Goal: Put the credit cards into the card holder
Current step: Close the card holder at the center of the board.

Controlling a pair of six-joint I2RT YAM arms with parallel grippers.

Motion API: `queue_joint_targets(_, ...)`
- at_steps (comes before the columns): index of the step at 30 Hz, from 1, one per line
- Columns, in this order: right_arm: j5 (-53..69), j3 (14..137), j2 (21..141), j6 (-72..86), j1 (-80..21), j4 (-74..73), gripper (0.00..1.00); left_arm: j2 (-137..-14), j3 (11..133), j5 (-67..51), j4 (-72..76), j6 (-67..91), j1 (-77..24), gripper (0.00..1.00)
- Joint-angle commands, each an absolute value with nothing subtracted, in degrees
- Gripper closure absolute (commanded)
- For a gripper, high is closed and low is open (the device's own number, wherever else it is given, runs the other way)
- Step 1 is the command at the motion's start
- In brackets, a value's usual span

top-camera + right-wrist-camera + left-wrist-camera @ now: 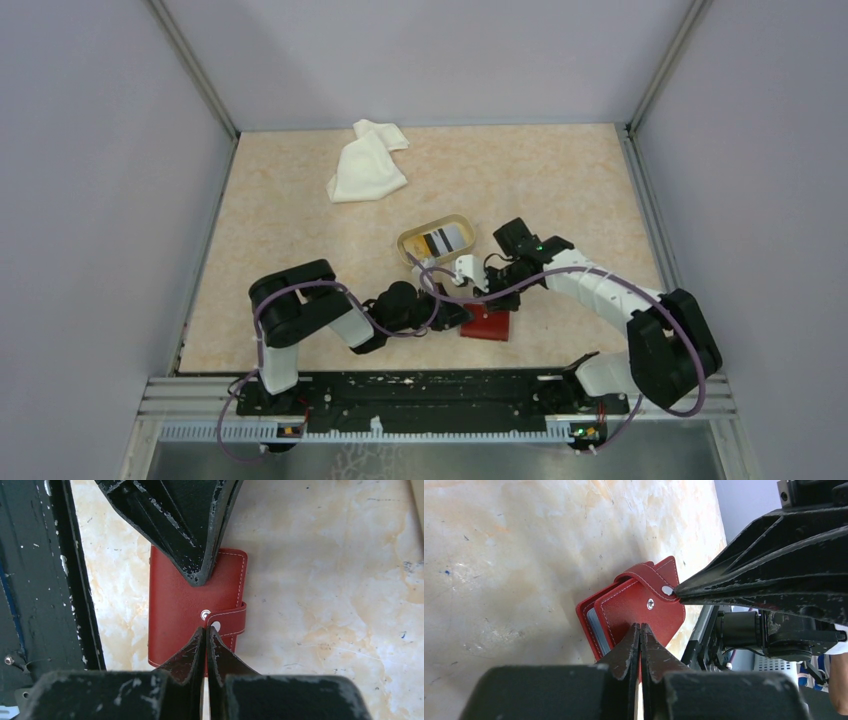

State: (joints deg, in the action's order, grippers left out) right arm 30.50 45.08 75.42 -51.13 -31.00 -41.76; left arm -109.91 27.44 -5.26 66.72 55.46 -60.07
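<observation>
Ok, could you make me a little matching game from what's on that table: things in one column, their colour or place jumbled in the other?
Things:
1. cloth
2. credit cards
3. card holder
4. dish

Descriptions:
A. red, with the tips of the left gripper and right gripper at it
B. white, crumpled, at the far side of the table
C. tan and oval
D. lying inside the dish

Pairs: 1-B, 2-D, 3-A, 4-C

We log left gripper (462, 316) and right gripper (478, 298) at the red card holder (489, 327), lower centre. The credit cards (443, 239) sit in a tan dish (408, 245) above it.
</observation>
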Motion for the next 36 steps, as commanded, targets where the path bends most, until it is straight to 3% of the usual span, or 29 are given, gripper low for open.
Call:
queue_joint_targets(1, 30.0, 46.8, 76.9, -51.8, -32.9, -42.3, 1.00, -110.9, 27.0, -5.4, 63.3, 53.7, -60.0, 0.95)
queue_joint_targets(36, 30.6, 47.4, 80.5, -51.2, -35.6, -44.0, 1.00, -111.9, 27.2, -6.9, 65.4, 53.9, -60.0, 0.97)
